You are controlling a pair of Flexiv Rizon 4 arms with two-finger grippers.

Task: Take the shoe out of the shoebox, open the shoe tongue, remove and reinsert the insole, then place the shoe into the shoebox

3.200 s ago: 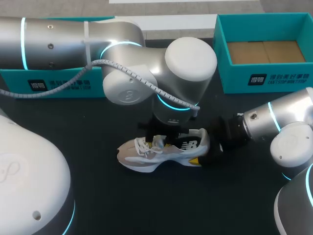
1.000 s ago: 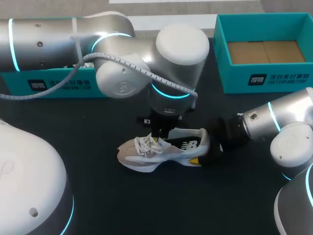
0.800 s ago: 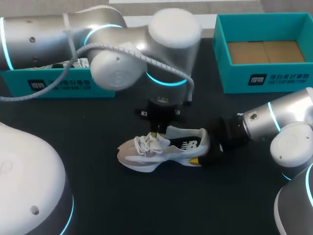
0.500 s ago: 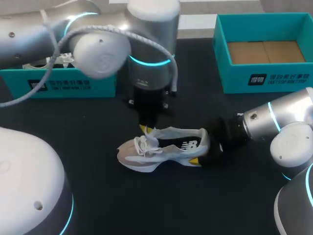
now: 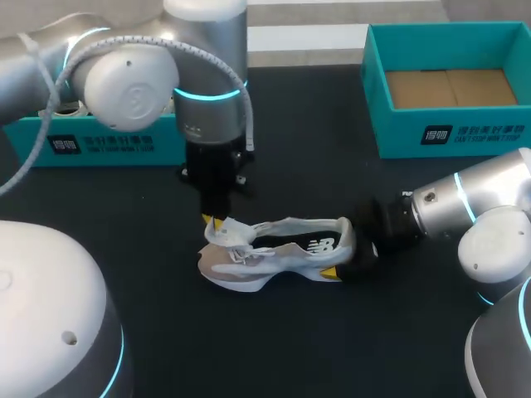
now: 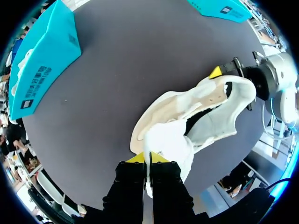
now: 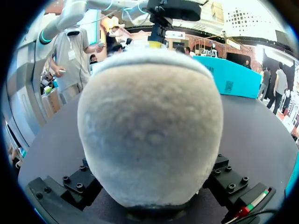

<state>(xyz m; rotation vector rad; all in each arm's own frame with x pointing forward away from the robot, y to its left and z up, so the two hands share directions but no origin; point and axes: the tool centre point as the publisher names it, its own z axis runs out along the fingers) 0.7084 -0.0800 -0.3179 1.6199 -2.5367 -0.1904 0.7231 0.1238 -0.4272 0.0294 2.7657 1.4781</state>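
A white and grey sneaker (image 5: 282, 251) stands on its sole on the black table, toe toward the left. My left gripper (image 5: 214, 222) hangs over the lace area, shut on the white tongue (image 5: 230, 231), which is pulled toward the toe. In the left wrist view the tongue (image 6: 166, 142) sits pinched between the yellow tips of that gripper (image 6: 149, 159), and the shoe's dark inside shows. My right gripper (image 5: 355, 254) clasps the heel from both sides. In the right wrist view the heel (image 7: 149, 126) fills the space between its fingers. The empty teal shoebox (image 5: 431, 133) stands at the back right.
A second teal box (image 5: 108, 141) with another white shoe in it stands at the back left, behind my left arm. Bare black tabletop (image 5: 290, 340) lies in front of the shoe.
My left arm has swung left, from over the shoe's middle to over its laces, drawing the tongue toward the toe. The shoe and my right arm have stayed in place.
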